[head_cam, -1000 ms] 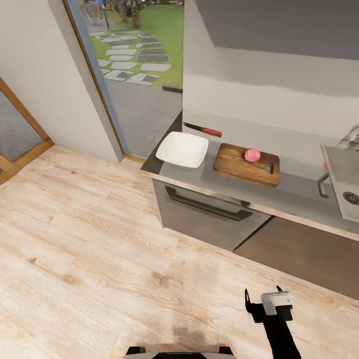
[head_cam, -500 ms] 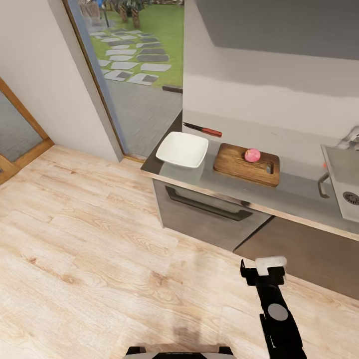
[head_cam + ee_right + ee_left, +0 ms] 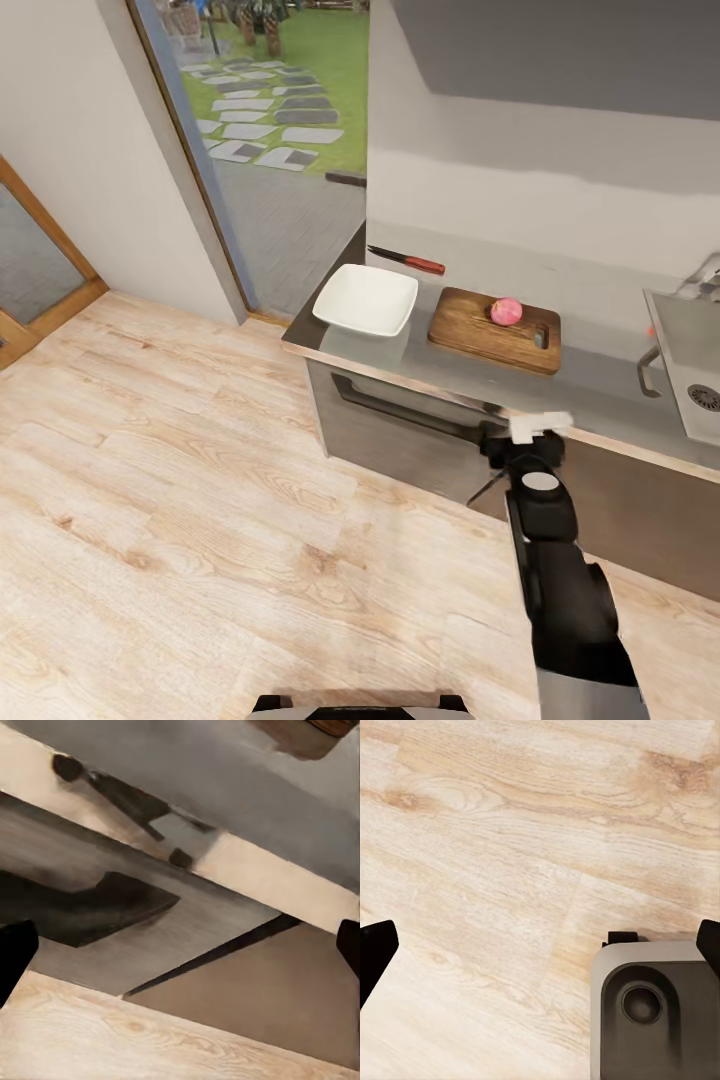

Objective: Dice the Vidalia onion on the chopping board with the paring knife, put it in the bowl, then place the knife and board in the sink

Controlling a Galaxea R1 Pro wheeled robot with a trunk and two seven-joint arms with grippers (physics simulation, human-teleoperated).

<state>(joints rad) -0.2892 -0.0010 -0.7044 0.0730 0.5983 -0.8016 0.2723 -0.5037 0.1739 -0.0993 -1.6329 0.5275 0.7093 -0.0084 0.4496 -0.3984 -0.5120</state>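
Note:
The Vidalia onion (image 3: 506, 311) sits on the chopping board (image 3: 480, 333), which lies on the countertop (image 3: 590, 385). Left of the board stands the white bowl (image 3: 365, 298). Behind it, near the wall, lies the red-handled paring knife (image 3: 406, 260). A corner of the sink (image 3: 695, 375) shows at the right edge. My right gripper (image 3: 515, 435) is raised in front of the countertop's front edge, below the board, open and holding nothing; the right wrist view looks at the counter edge and the cabinet fronts under it. My left gripper (image 3: 540, 945) hangs open over the wooden floor.
An oven front with a dark handle (image 3: 410, 415) sits under the counter beside dark cabinet fronts (image 3: 620, 520). A glass door (image 3: 270, 150) to the garden lies left of the counter. Wooden floor (image 3: 180, 500) spreads to the left. A part of the robot's base (image 3: 656, 1009) shows by the left gripper.
My right arm has risen and reached forward, from low over the floor up to the countertop's front edge. Onion, board, bowl and knife have not moved.

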